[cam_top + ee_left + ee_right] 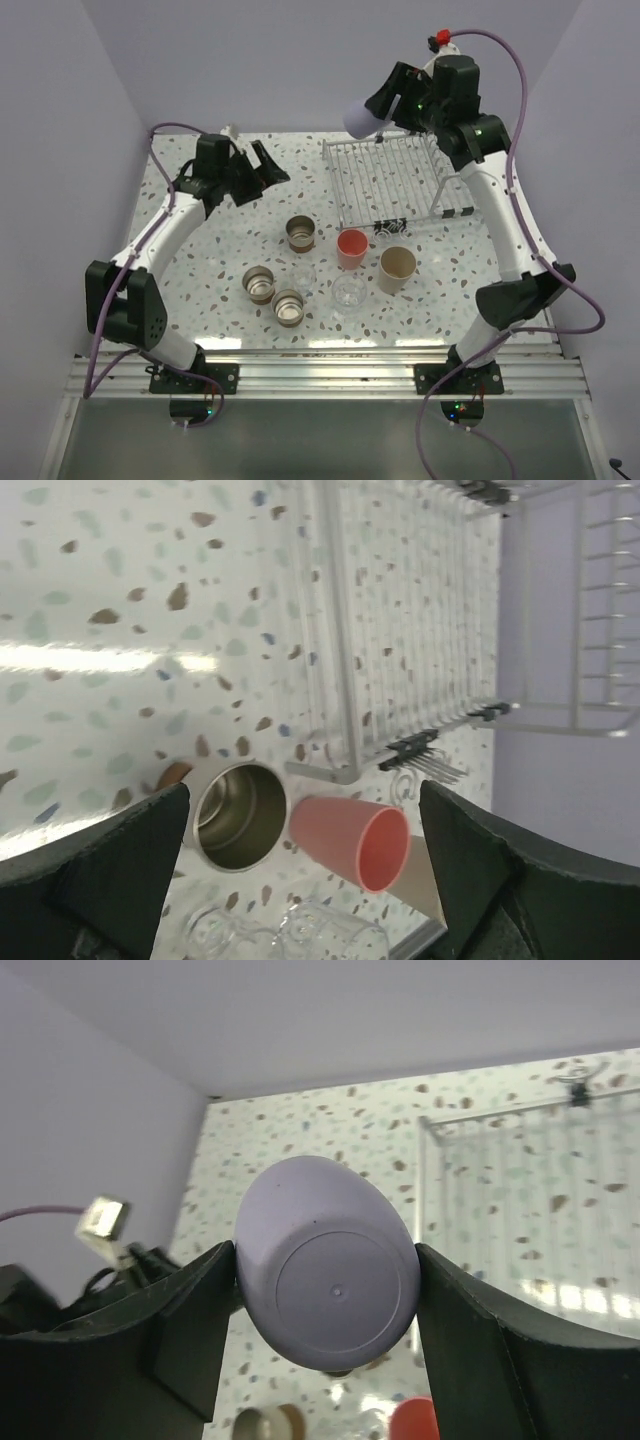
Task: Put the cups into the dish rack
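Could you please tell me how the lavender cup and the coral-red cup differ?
The lavender cup is gripped in the right claw, in the air; the coral-red cup stands free on the table. The lavender cup is tilted, the coral-red cup upright. Both are small plain tumblers.

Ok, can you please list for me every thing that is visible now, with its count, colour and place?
lavender cup: one, lavender, held in the air at the rack's far left corner
dish rack: one, white-silver wire, far right of the table
coral-red cup: one, coral-red, just in front of the rack
beige cup: one, beige, right of the coral-red cup
metallic cups: three, brownish, left of centre
clear cups: two, transparent, centre
table: one, white speckled
left gripper: one, black, open, far left
right gripper: one, black, shut on the lavender cup
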`<state>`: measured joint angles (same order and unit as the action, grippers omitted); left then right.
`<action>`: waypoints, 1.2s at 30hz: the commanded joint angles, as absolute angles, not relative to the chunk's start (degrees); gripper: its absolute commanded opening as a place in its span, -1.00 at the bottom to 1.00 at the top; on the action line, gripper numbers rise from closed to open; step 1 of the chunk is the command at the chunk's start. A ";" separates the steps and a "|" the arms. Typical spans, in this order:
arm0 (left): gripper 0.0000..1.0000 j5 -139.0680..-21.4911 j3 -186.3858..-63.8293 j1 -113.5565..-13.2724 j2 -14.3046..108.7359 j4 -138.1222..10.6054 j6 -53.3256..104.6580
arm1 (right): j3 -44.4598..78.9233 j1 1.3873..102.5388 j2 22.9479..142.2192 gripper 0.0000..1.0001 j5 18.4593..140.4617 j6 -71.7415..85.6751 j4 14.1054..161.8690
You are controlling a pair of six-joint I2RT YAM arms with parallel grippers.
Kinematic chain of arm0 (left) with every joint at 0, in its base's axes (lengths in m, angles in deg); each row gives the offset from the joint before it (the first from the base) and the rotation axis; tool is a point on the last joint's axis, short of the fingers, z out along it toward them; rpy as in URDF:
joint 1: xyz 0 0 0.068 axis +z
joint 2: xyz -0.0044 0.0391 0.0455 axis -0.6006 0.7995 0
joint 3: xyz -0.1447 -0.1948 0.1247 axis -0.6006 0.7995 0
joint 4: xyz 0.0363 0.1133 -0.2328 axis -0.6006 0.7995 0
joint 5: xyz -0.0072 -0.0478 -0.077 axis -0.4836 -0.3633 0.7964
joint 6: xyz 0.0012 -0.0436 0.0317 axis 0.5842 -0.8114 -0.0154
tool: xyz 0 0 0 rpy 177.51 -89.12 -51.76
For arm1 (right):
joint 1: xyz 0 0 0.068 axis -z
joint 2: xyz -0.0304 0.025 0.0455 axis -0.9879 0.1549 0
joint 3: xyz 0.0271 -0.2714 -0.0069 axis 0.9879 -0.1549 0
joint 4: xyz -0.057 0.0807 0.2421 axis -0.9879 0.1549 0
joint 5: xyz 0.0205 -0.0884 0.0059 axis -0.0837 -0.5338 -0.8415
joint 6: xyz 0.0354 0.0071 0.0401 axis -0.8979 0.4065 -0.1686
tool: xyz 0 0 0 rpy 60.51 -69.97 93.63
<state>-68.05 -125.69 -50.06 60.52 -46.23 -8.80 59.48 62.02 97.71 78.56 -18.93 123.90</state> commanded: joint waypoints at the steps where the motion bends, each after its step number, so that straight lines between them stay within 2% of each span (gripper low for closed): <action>1: 1.00 -81.99 -130.45 -49.83 56.28 -30.49 -0.82 | 62.88 61.67 102.13 -1.00 63.75 -8.39 132.56; 9: 1.00 -91.61 -130.20 -49.83 46.00 -21.23 5.95 | 82.28 61.49 120.31 -1.00 51.09 -2.22 138.19; 15: 0.99 -92.23 -125.90 -49.83 38.79 -17.62 6.05 | 88.18 60.79 129.37 -1.00 45.20 1.21 136.26; 20: 0.99 -93.37 -122.29 -49.83 35.18 -15.34 5.95 | 89.69 60.70 135.17 -1.00 42.82 3.06 133.63; 36: 0.98 -94.16 -119.56 -49.83 34.48 -13.75 5.17 | 89.52 62.37 144.15 -1.00 41.23 1.13 124.57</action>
<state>-92.99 -119.31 -50.06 35.53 -13.80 4.93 86.94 61.32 144.37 42.87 2.47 129.00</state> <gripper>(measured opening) 0.992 0.690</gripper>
